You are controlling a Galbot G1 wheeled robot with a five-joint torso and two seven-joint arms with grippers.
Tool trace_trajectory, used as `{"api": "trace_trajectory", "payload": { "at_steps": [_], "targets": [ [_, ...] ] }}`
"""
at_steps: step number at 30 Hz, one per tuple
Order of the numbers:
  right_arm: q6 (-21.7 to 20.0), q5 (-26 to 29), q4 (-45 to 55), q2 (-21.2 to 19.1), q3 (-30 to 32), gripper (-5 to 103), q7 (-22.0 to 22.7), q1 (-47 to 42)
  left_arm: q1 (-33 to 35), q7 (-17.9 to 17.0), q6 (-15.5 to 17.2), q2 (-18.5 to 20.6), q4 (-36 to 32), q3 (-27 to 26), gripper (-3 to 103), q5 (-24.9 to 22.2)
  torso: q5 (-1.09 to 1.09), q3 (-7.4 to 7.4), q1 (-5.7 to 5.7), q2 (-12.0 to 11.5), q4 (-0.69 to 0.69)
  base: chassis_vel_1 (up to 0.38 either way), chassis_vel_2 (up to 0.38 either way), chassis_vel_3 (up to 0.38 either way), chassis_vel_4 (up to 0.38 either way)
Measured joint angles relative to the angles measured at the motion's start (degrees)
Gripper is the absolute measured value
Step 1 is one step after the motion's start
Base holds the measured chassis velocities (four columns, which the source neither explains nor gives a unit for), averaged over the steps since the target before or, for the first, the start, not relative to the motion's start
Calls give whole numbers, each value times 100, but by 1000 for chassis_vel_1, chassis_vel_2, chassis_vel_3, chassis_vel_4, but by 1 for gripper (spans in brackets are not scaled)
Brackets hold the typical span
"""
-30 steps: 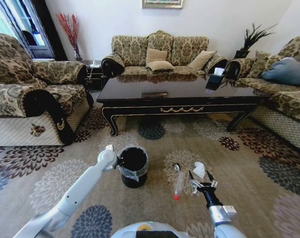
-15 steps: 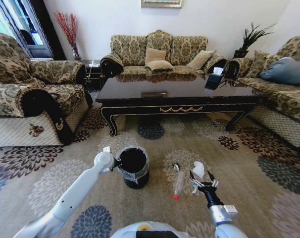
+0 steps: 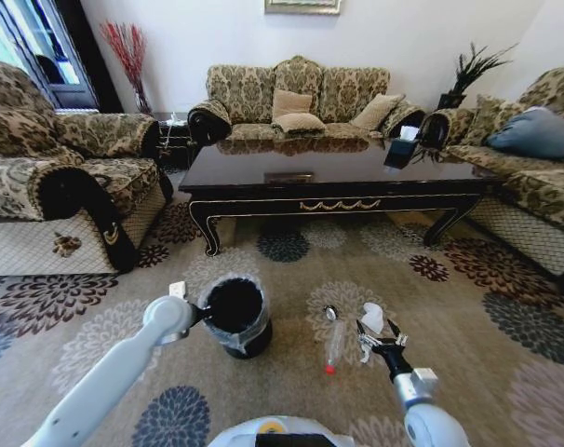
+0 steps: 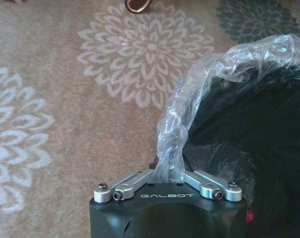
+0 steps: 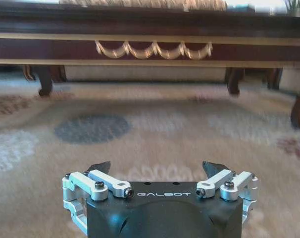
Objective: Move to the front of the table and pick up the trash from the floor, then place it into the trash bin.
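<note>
My left gripper (image 3: 200,315) pinches the bin (image 3: 235,317) rim; my right gripper (image 3: 375,340), wide, must drop onto the paper wad (image 3: 373,318) at 12.

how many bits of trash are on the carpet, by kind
clear plastic bottle with red cap: 1
crumpled white paper wad: 1
small round piece: 1
total: 3, all lying on the floor beside the right gripper
</note>
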Motion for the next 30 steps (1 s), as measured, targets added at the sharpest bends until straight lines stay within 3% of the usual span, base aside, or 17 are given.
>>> {"api": "trace_trajectory", "payload": {
  "at_steps": [2,7,14,21,30],
  "targets": [
    [-237,266,-386,-165,-74,100,24,168,196,-16,-2,62,-203,-243,0,-83,-1,0,0,0,-3,0,0,0,0],
    [-578,320,-1028,-309,-222,100,48,382,538,-26,-3,52,-360,-548,0,-53,1,0,0,0,-2,0,0,0,0],
    [-602,263,-1594,-487,-407,100,-13,594,835,-27,-5,-77,-466,-740,0,29,-2,0,0,0,-3,0,0,0,0],
    [-386,173,-2056,-240,-610,100,-29,822,1236,1,-7,-142,-673,-950,0,7,-2,0,0,0,-2,0,0,0,0],
    [-180,56,-2459,181,-723,103,-20,1045,1232,14,-10,-101,-754,-913,0,16,-2,0,0,0,-2,0,0,0,0]
  ]
}}
